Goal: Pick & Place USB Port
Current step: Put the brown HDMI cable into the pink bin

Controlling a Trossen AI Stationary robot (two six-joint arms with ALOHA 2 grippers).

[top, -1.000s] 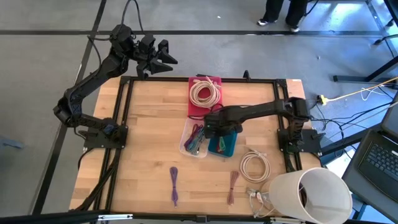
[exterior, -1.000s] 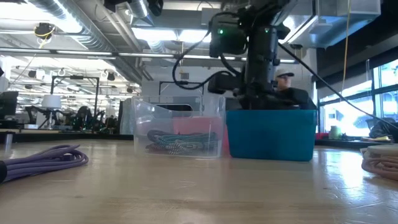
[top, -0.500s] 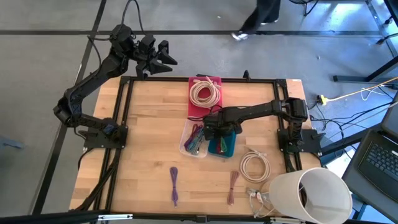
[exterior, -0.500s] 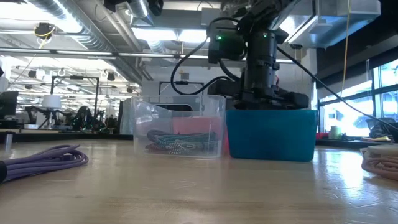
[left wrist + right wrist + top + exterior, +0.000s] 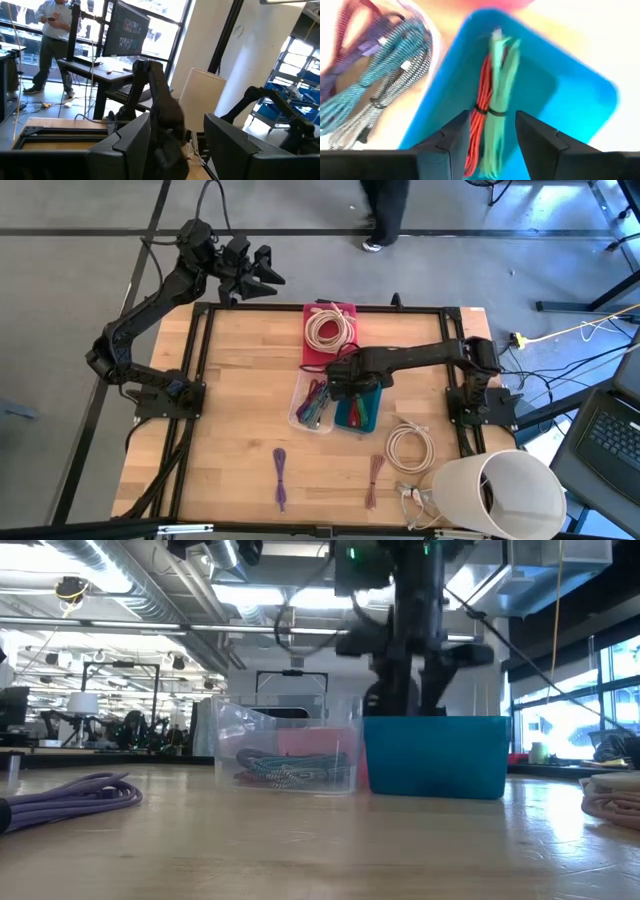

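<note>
Over the blue bin (image 5: 362,412), the right gripper (image 5: 490,137) hangs with jaws apart, a bundled cable (image 5: 492,100) lying released inside, so the placing step looks done and the next move calls for fetching another cable from the tabletop (image 5: 240,395), while the left gripper (image 5: 262,275), jaws apart too, waits beyond the far edge.

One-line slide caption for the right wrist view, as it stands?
Right gripper open above the blue bin, where a red and a green bundled cable lie; the clear bin's braided cables sit alongside.
</note>
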